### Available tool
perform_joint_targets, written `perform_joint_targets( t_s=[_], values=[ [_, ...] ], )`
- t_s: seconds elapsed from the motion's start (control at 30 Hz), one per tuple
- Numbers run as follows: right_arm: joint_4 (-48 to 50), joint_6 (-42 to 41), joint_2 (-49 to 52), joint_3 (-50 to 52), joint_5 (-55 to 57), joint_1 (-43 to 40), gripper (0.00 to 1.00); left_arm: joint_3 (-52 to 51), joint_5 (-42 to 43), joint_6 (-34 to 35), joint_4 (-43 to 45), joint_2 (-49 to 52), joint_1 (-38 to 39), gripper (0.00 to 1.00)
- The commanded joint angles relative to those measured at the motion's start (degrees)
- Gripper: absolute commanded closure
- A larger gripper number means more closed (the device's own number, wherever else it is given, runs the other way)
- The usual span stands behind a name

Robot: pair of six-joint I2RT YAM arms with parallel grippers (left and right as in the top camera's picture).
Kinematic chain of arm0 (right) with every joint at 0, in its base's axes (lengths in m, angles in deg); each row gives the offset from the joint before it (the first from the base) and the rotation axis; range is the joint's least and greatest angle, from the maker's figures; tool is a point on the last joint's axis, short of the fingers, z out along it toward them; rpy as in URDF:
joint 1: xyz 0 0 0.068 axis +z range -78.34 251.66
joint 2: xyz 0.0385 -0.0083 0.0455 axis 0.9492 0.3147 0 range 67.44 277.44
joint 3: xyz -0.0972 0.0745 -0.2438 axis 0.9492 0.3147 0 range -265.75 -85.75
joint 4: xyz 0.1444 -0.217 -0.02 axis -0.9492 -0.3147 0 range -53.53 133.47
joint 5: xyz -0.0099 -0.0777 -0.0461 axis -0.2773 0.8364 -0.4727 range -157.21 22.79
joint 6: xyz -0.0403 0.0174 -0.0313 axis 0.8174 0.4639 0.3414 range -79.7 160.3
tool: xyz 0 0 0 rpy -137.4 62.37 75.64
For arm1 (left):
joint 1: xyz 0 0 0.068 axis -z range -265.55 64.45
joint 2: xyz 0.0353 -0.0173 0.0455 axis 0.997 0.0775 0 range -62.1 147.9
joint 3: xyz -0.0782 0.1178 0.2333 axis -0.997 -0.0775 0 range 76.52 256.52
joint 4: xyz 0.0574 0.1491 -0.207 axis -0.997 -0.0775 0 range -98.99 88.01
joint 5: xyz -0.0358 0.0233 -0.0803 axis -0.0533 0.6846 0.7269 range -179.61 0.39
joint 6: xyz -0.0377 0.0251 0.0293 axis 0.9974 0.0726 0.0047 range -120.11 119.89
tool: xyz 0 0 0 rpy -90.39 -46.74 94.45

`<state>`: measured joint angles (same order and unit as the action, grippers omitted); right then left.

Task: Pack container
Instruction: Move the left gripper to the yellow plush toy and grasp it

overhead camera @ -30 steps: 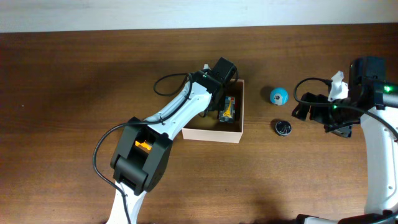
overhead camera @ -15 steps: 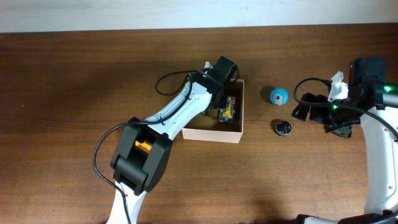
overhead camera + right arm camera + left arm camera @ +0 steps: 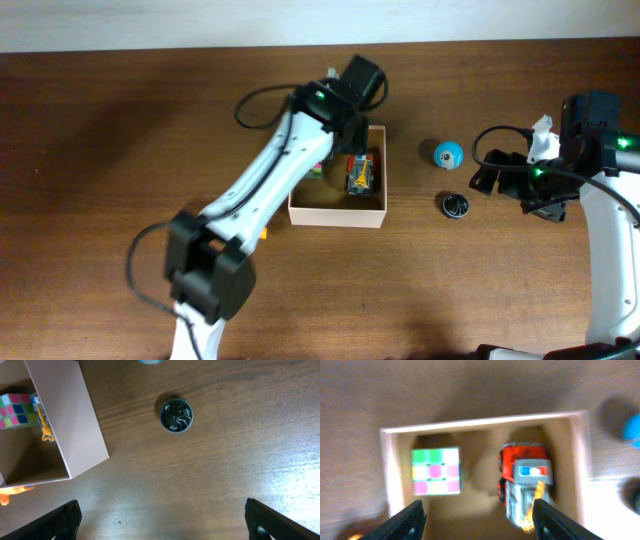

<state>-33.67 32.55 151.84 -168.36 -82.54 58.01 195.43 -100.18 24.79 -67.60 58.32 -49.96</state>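
Left jaws wide apart, directly above the container (image 3: 485, 421)

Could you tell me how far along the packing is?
Done: a colour cube and a toy truck lie in the container. In hand: nothing; the left gripper hangs open over it, the right gripper open too. Left: a blue ball and a black disc outside.

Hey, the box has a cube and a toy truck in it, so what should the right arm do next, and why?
Probably lower the open right hand onto the small black round piece and close on it. That piece lies on the table outside the box, nearly centred in the right wrist view, while the blue ball is only at that view's top edge.
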Motion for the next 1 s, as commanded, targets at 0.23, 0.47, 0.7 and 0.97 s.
perform_joint_targets(
  t_s=[0.23,0.47,0.7,0.97],
  values=[
    [0.0,-0.2,0.0,-0.9,-0.5,-0.2,0.01,2.3,-12.5,0.1,-24.0,-11.7,-2.6,0.24],
    [0.0,-0.1,0.0,-0.9,-0.5,-0.2,0.01,-10.8,-6.4,-0.6,-24.2,-11.7,-10.9,0.2],
    [0.0,0.0,0.0,-0.9,-0.5,-0.2,0.01,-26.1,7.3,-4.8,-12.6,-11.7,-16.7,0.25],
    [0.2,0.0,0.0,-0.9,-0.5,-0.2,0.01,-41.2,10.8,-6.6,1.8,-11.7,-15.9,0.21]
  ],
)
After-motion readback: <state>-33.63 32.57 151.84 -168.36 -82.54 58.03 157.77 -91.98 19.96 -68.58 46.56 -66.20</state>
